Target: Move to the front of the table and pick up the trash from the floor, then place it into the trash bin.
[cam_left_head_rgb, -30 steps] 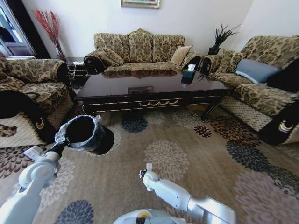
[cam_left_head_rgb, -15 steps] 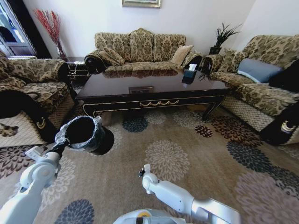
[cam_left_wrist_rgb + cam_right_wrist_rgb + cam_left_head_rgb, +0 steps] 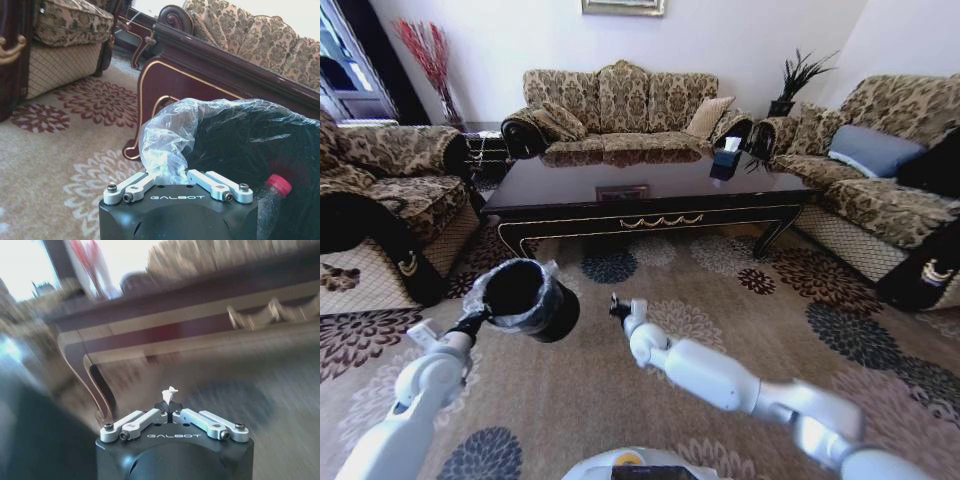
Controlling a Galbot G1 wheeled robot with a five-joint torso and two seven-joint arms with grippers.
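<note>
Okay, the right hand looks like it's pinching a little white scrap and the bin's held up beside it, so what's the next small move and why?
Probably swing the right hand a little toward the robot's left, over the bin, before letting go. The white scrap sits pinched at its closed tips, and the left hand holds the bin's bag-lined rim up off the carpet, mouth open. The right hand is beside that mouth, not yet over it.

Right arm: is reaching forward and up over the floor (image 3: 740, 330), its gripper (image 3: 617, 306) now beside the bin (image 3: 525, 300), closer to the table (image 3: 650, 195).
Right gripper: is pinching a small white scrap (image 3: 169, 391) between closed fingertips.
Left gripper (image 3: 472, 322): is carrying the bin rightward and slightly lower, nearer the right gripper.
Bin: is tilting with its mouth toward the camera.
</note>
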